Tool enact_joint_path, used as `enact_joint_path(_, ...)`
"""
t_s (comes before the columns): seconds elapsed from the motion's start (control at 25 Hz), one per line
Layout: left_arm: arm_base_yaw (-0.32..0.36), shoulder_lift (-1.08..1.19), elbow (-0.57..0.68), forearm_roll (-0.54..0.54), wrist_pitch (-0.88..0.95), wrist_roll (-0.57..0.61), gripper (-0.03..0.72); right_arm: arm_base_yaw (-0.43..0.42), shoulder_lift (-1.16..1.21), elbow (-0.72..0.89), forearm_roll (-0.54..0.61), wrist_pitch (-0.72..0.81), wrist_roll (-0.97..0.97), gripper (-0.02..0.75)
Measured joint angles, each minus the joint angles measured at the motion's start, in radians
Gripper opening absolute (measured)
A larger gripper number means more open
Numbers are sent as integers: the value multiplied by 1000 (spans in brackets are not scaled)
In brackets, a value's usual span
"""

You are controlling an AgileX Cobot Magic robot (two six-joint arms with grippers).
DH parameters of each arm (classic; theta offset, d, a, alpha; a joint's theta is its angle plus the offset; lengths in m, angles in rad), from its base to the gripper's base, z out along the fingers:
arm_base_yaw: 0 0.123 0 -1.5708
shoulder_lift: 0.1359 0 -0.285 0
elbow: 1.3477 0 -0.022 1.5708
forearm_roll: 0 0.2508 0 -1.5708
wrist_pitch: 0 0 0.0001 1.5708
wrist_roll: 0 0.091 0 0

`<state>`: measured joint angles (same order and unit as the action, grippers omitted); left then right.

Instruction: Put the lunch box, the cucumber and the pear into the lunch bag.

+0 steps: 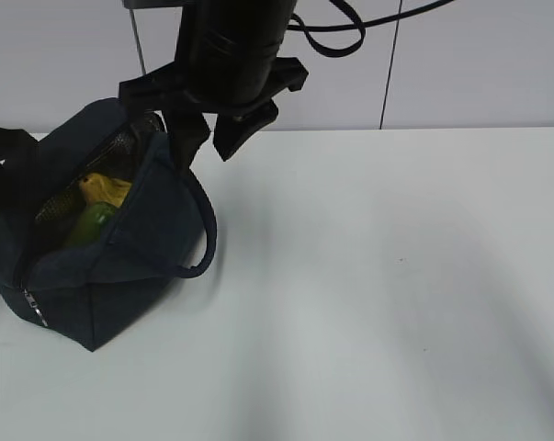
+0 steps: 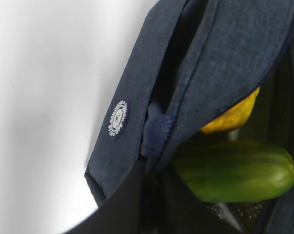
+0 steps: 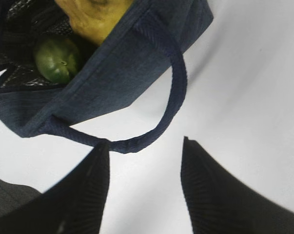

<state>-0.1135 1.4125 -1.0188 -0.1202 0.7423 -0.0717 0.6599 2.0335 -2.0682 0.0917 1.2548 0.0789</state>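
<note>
My right claw (image 3: 144, 192): two dark ribbed fingers (image 3: 86, 195) spread wide apart, pinching nothing, with bare white table (image 3: 244, 97) showing between them.
Nearest obstacle: the looped handle (image 3: 173, 92), a woven navy strap that curves down to the tip of one finger; whether they touch I cannot tell.
Lunch bag (image 1: 120, 248): boxy dark navy fabric, its mouth gaping, standing on the table at the left of the exterior view; a zipper (image 1: 33, 308) runs down its near corner.
Inside the bag: the cucumber (image 2: 234, 170), smooth and glossy green, lying beside the pear (image 2: 232, 117), yellow-orange and partly covered by the bag's rim.
Lining: dark with a fine silvery weave, seen around the cucumber's end in my right wrist view.
Lunch box: I cannot make it out in any view.
Bag's outer wall: a small round white logo patch (image 2: 117, 118).
My left claw: shut.
Far side: a pale wall (image 1: 479, 64) behind the table.
</note>
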Motion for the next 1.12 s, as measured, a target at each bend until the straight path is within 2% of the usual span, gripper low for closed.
enact_joint_path(0.44, 0, 0, 0, 1, 2, 0, 2, 62, 29, 14, 16, -4, 210, 379)
enact_joint_path(1.12, 0, 0, 0, 1, 4, 0, 3, 64, 90, -84, 98, -7, 286, 379)
